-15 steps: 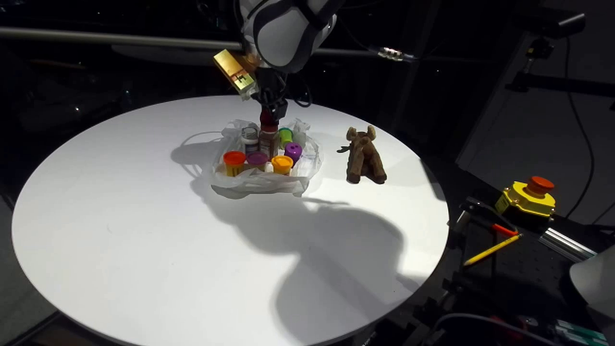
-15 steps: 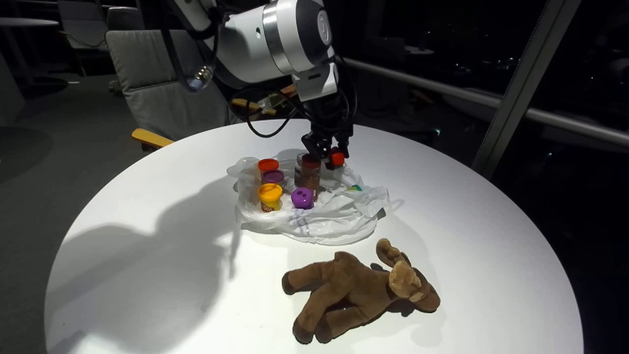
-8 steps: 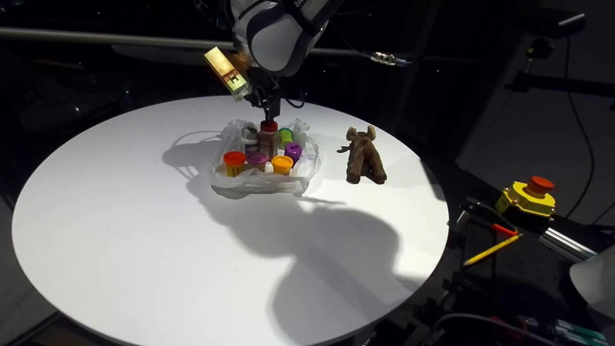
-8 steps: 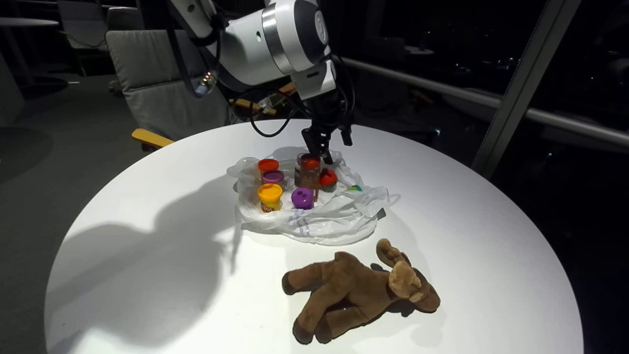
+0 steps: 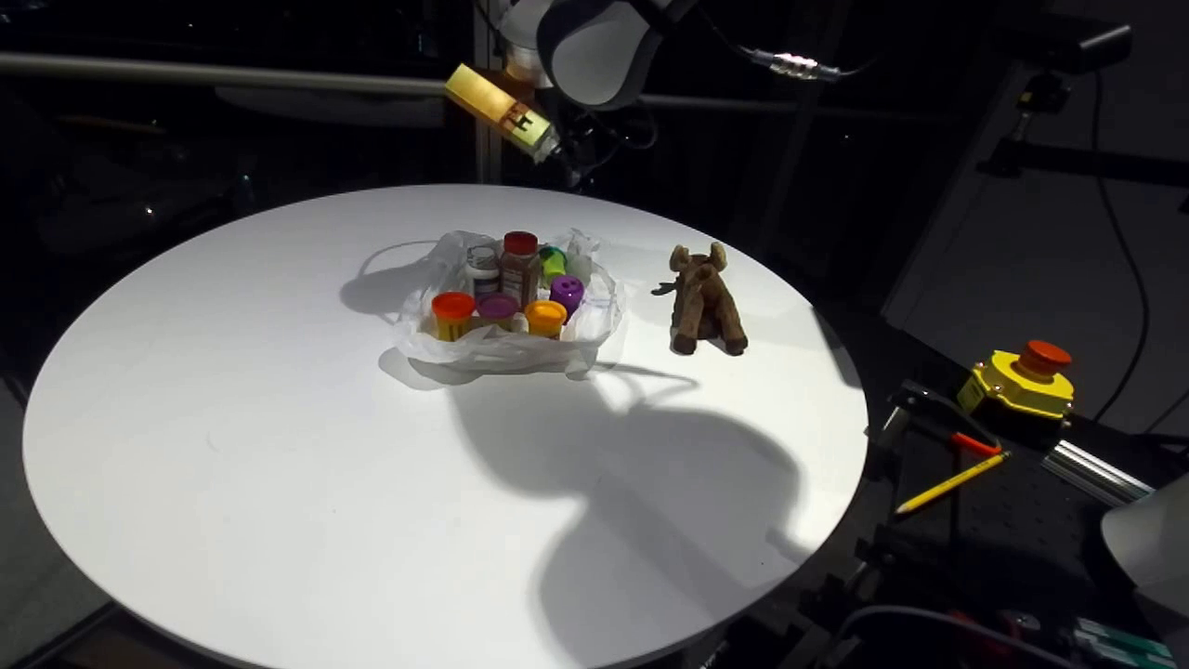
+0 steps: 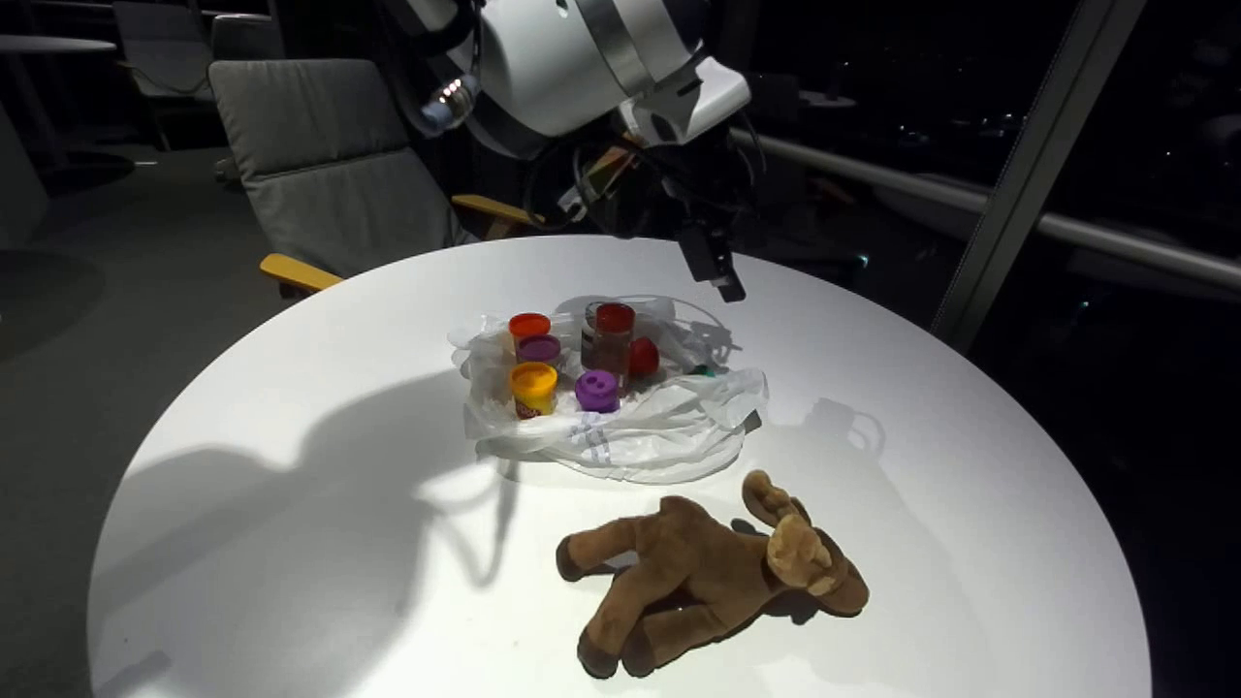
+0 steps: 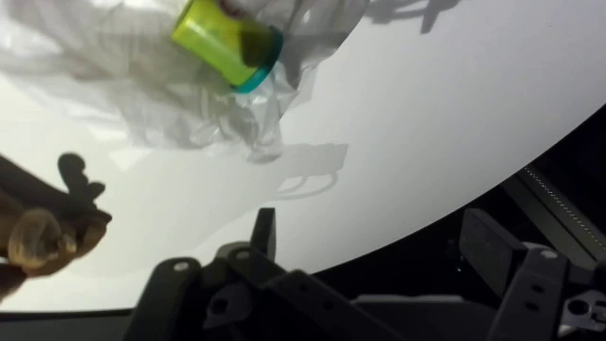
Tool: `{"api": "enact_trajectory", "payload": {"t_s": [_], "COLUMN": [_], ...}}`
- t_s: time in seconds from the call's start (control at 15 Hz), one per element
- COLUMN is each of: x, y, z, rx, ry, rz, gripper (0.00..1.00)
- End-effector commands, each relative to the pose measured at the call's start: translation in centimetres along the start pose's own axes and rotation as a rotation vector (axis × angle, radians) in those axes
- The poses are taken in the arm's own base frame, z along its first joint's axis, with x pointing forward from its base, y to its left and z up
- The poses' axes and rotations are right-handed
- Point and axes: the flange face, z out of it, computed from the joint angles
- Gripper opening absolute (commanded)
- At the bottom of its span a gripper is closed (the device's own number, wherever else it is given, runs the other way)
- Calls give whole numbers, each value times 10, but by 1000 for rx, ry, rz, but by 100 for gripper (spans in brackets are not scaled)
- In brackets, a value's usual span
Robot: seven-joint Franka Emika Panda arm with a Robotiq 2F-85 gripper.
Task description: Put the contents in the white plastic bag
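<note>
The wrinkled white plastic bag (image 6: 669, 441) lies spread on the round table with small items on it. Among them stand a brown red-lidded jar (image 5: 520, 271), a white bottle (image 5: 482, 271), an orange-lidded cup (image 6: 529, 328), a purple-lidded cup (image 6: 538, 349), a yellow cup (image 6: 533, 386) and a purple cup (image 6: 596, 390). A red item (image 6: 644, 357) rests beside the jar. The teal-lidded cup (image 7: 222, 42) lies on its side in the bag. Apart from the bag, a brown toy animal (image 6: 708, 572) lies on the table. Above the table's far side, my gripper (image 7: 376, 232) is open, nothing between its fingers.
The white round table (image 5: 279, 502) ends in a curved edge beneath the gripper in the wrist view. A grey chair (image 6: 320, 155) stands behind it. Off the table, in an exterior view, are a yellow box with a red button (image 5: 1022, 381) and a pencil (image 5: 952, 483).
A second ago the gripper held the red item over the bag. It opened, leaving that item in the bag by the jar, then rose and drew away from the bag.
</note>
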Motion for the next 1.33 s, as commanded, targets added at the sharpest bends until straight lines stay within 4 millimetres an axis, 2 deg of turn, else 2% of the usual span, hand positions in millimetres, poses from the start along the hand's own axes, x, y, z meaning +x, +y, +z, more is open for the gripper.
{"api": "enact_trajectory", "payload": {"t_s": [0.0, 0.27, 0.4, 0.6, 0.73, 0.87, 1.07, 1.27], "x": [51, 81, 87, 88, 91, 104, 125, 124], "y": [38, 82, 109, 147, 168, 182, 196, 204], "z": [-12, 14, 29, 40, 35, 23, -2, -16], "rx": [-2, -2, 7, 9, -20, -55, -80, -99], "ry": [-60, -151, -209, -305, -362, -364, -328, -334], "rz": [-190, -357, -432, -548, -658, -694, -734, -800], "gripper": [100, 100, 100, 100, 100, 100, 100, 100]}}
